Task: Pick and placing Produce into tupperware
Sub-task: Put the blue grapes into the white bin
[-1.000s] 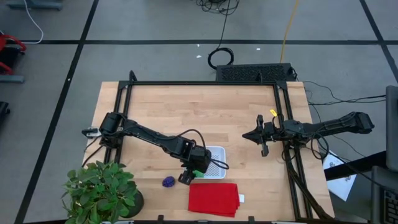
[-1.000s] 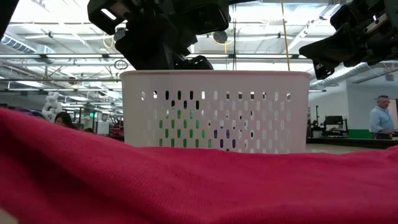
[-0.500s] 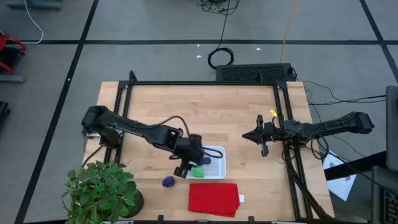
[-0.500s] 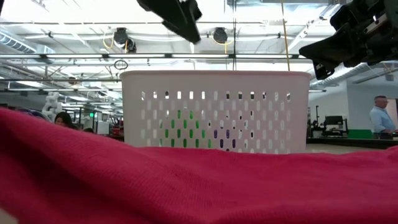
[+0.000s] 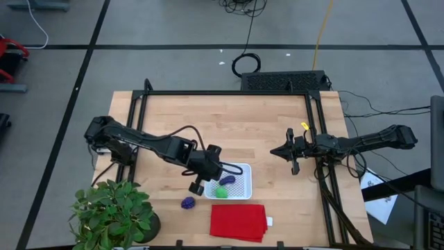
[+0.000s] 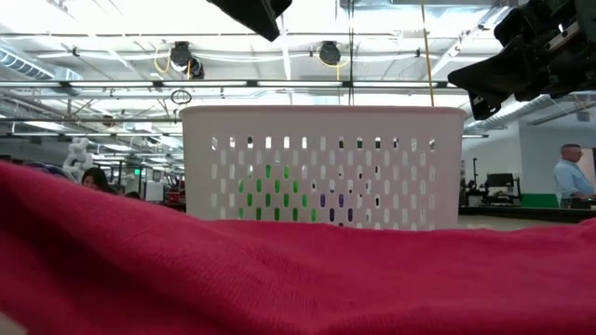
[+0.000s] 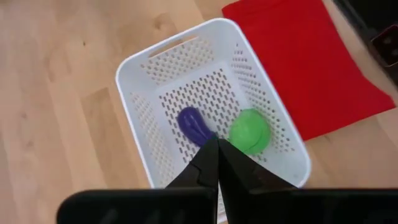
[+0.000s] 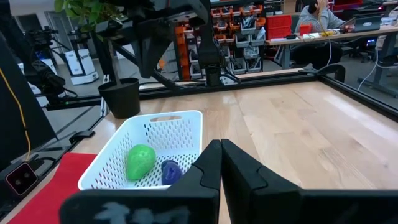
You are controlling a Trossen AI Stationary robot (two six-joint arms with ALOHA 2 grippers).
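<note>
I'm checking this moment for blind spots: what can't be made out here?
- Low view: the red cloth fills the foreground and hides the table; the produce shows only as colour through the tupperware holes.
- Low view: the left claw is cut off by the top edge.
- Wrist views: the round purple piece is out of frame.
- High view: that piece is too small for detail.

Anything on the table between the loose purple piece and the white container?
In the high view, the left gripper hangs shut over that gap; the wood between the purple piece and the container looks bare.
</note>
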